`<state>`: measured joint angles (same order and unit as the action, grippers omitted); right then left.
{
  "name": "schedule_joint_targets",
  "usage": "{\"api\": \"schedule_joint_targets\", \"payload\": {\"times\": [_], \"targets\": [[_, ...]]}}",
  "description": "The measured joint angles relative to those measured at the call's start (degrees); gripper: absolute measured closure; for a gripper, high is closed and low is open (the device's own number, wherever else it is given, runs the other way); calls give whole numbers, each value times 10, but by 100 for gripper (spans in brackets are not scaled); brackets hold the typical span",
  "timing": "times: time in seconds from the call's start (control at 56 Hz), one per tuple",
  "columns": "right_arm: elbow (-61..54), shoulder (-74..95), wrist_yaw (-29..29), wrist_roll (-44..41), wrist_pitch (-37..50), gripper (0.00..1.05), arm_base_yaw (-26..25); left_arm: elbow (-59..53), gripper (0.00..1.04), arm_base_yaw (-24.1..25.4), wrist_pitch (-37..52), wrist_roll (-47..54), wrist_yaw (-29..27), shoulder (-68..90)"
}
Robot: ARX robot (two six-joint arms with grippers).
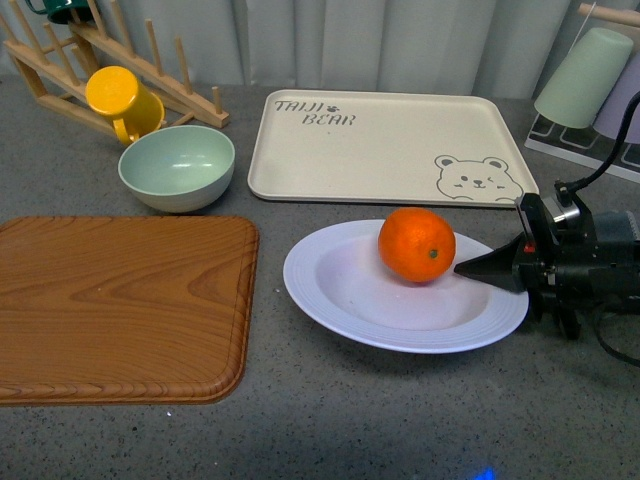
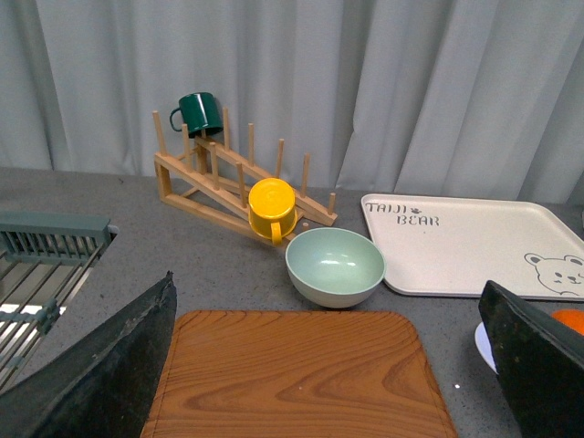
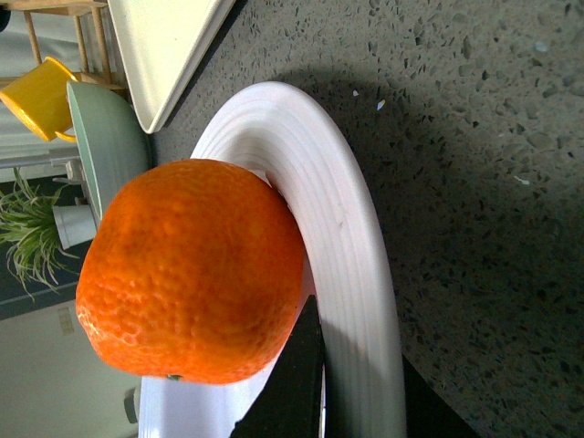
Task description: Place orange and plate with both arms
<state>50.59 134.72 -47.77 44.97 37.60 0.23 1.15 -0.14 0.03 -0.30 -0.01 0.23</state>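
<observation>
The orange (image 1: 416, 244) rests inside the white plate (image 1: 340, 300) on the grey counter, right of centre in the front view. My right gripper (image 1: 478, 268) is shut on the plate's right rim, its pointed black fingers clamping the ridged edge. The right wrist view shows the orange (image 3: 192, 269) close beside one finger (image 3: 297, 374), with the white rim (image 3: 351, 265) pinched between the jaws. My left gripper (image 2: 333, 374) is open above the wooden board (image 2: 297, 379) and does not appear in the front view. A sliver of the orange (image 2: 568, 319) and the plate edge (image 2: 484, 347) peek past its finger.
A wooden board (image 1: 115, 305) lies left of the plate. Behind are the pale green bowl (image 1: 177, 166), yellow mug (image 1: 122, 100), wooden rack (image 1: 60, 60) and beige bear tray (image 1: 385, 145). A pale green cup (image 1: 585, 75) stands at the far right. A sink rack (image 2: 36, 274) lies left of the board.
</observation>
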Motion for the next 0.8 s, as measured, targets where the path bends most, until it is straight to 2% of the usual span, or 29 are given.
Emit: {"api": "schedule_joint_targets", "payload": {"times": [0.161,0.268,0.339,0.482,0.643,0.804], "targets": [[-33,-16,-11,49,130,101,0,0,6,0,0,0,0,0],[-35,-40,16,81,190,101,2,0,6,0,0,0,0,0],[-33,-54,53,101,222,101,5,0,6,0,0,0,0,0],[-22,-65,144,111,230,101,23,0,6,0,0,0,0,0],[9,-56,281,115,240,101,60,0,6,0,0,0,0,0],[61,-14,354,138,243,101,95,0,6,0,0,0,0,0]]}}
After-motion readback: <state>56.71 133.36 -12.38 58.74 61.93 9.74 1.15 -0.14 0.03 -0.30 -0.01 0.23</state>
